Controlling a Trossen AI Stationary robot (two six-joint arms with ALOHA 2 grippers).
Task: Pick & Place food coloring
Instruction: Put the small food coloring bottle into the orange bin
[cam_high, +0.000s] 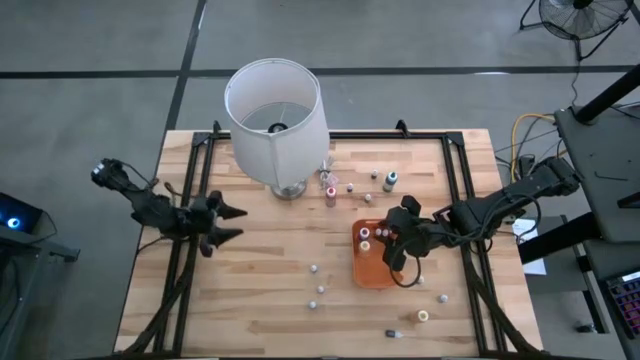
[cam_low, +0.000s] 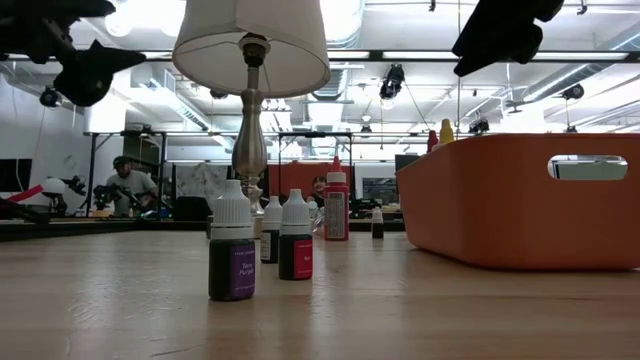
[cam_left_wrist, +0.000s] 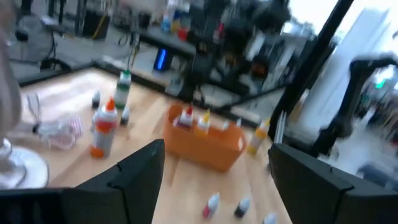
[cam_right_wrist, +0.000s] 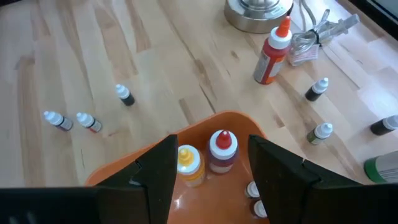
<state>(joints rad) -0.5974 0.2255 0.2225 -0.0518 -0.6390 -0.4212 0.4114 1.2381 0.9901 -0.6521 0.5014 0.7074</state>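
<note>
Many little food coloring bottles (cam_high: 322, 290) stand or lie on the wooden table (cam_high: 260, 300). Some are loose in the middle, some are near the lamp (cam_high: 275, 115), and a few sit inside the orange tray (cam_high: 372, 272). In the low view, a purple bottle (cam_low: 232, 255) and a red bottle (cam_low: 296, 250) stand close together, upright, with white caps.

The right end effector (cam_high: 398, 250) hangs over the orange tray. Its two fingers are apart and nothing is between them. In the right wrist view, a yellow-capped bottle (cam_right_wrist: 188, 163) and a red-capped bottle (cam_right_wrist: 222, 151) stand in the tray just below it. The left end effector (cam_high: 225, 225) waits over the left side of the table, well away from the bottles, with its fingers wide apart and empty.

The bottles look small and light, so I think they will tip or roll with a little bump. They seem to be smooth, hard plastic, so they may slip. The best place to hold one is likely around the round body, below the cap, because the cap narrows toward its tip.

The table is pale wood with long planks. The tray is shiny plastic with rounded corners and a handle hole in its side. The lamp has a white shade and a metal foot.
</note>
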